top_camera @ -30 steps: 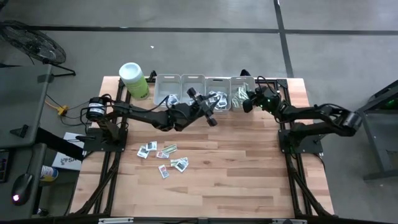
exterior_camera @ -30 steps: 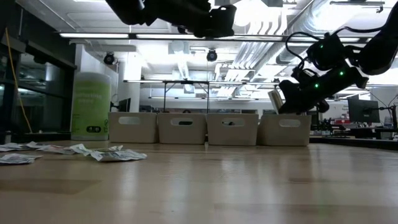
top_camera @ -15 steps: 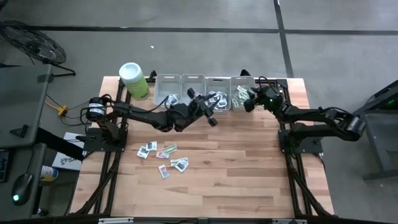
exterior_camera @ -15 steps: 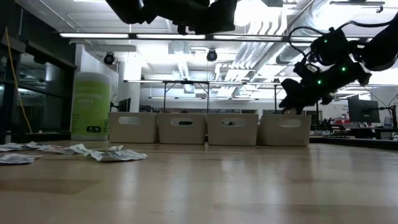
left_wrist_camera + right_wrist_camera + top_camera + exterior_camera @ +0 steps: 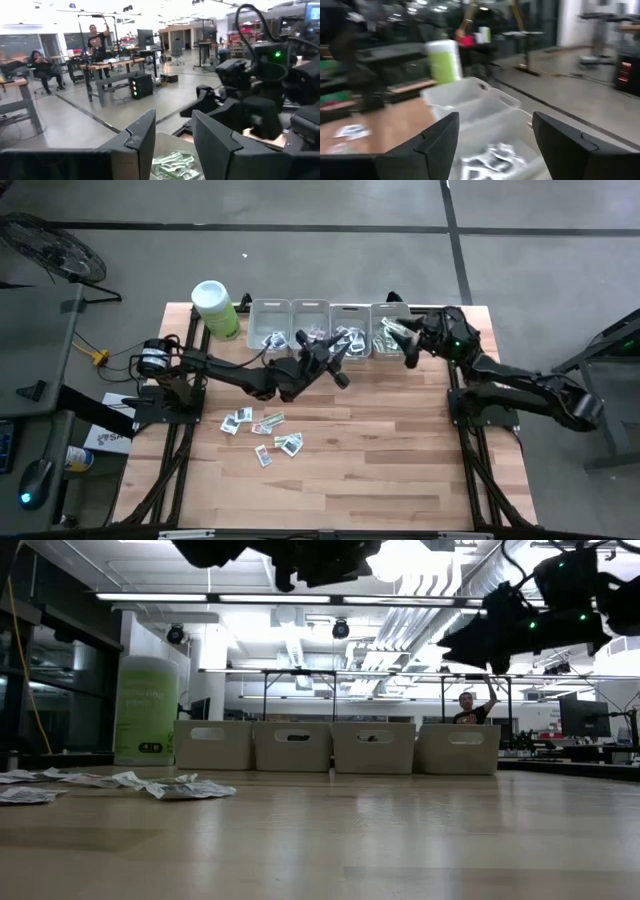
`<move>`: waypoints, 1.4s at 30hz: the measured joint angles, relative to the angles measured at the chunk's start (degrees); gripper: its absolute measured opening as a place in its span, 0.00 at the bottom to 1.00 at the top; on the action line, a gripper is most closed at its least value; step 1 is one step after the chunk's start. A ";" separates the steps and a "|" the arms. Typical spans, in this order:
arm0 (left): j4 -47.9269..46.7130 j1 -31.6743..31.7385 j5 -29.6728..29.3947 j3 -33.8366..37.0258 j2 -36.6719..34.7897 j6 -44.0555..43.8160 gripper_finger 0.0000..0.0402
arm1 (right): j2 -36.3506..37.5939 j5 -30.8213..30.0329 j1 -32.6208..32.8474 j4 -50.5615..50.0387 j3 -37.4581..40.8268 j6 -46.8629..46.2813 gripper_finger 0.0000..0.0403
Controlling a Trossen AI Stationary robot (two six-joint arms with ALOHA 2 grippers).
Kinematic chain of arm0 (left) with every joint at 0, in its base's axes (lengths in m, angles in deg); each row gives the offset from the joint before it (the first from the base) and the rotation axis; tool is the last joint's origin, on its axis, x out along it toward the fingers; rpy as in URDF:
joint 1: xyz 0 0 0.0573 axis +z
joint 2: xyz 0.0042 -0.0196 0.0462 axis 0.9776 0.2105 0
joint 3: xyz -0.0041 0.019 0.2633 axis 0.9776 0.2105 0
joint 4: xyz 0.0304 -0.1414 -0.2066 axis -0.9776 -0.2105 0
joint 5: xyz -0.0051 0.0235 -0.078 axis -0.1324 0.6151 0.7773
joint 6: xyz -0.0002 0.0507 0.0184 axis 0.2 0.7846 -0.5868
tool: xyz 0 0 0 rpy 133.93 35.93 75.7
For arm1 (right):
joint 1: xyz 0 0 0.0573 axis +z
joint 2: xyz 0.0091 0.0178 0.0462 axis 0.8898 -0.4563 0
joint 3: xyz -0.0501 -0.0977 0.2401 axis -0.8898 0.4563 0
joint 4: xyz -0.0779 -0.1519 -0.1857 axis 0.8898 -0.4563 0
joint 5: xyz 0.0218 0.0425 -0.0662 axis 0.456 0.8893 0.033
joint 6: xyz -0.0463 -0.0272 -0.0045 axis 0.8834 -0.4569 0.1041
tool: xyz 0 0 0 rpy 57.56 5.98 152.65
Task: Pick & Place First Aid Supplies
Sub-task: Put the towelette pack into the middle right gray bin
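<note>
Sorting first aid supplies: loose packets (image 5: 262,429) lie on the near table, well apart from the row of grey bins (image 5: 325,326). Left gripper (image 5: 341,360) hovers spread and empty above the bins; right gripper (image 5: 410,342), fingers wide apart, hangs over the rightmost bin (image 5: 384,311). Likely risk: arms crowding together here could collide

In the low view both arms were cut off by the top edge. Prints on the loose packets (image 5: 262,427) were too small to read. Bin (image 5: 485,107) contents blurred.
</note>
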 joint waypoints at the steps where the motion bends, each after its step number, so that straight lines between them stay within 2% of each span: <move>1: 0.04 -0.52 -1.05 0.00 0.00 -0.01 0.31 | 0.75 1.85 0.00 -0.14 0.00 -0.22 0.61; 4: -0.28 -2.30 -5.12 0.00 0.02 -0.26 0.31 | 2.04 4.92 0.20 -1.05 0.00 -0.38 0.61; 10: -0.24 -6.07 -12.29 0.00 0.02 -0.35 0.31 | 1.50 6.33 4.04 -1.58 0.00 0.44 0.61; 19: -1.55 -6.24 -12.31 0.00 0.02 -2.82 0.31 | 1.50 5.20 9.13 -2.11 0.00 4.36 0.61; 24: -5.94 -4.06 -9.87 0.00 0.02 -3.43 0.31 | 1.48 7.96 11.90 -2.42 0.00 5.17 0.61; 28: -15.82 -1.94 -7.37 0.00 0.02 -8.74 0.31 | 1.48 9.84 15.47 -2.93 0.00 6.63 0.61; 31: -27.23 -0.10 -3.03 0.00 0.02 -15.62 0.31 | 1.48 9.31 18.38 -3.49 -0.05 8.31 0.61; 34: -38.18 1.26 -0.45 0.00 0.02 -23.74 0.31 | 1.43 8.18 20.42 -10.15 -2.47 10.50 0.61; 38: -53.46 1.60 1.85 0.07 -1.79 -34.21 0.31 | 1.18 2.54 22.08 -22.32 -7.63 15.24 0.61; 42: -68.53 0.64 8.02 -0.02 -5.90 -45.86 0.31 | 0.38 -0.12 22.66 -25.87 -9.36 17.81 0.61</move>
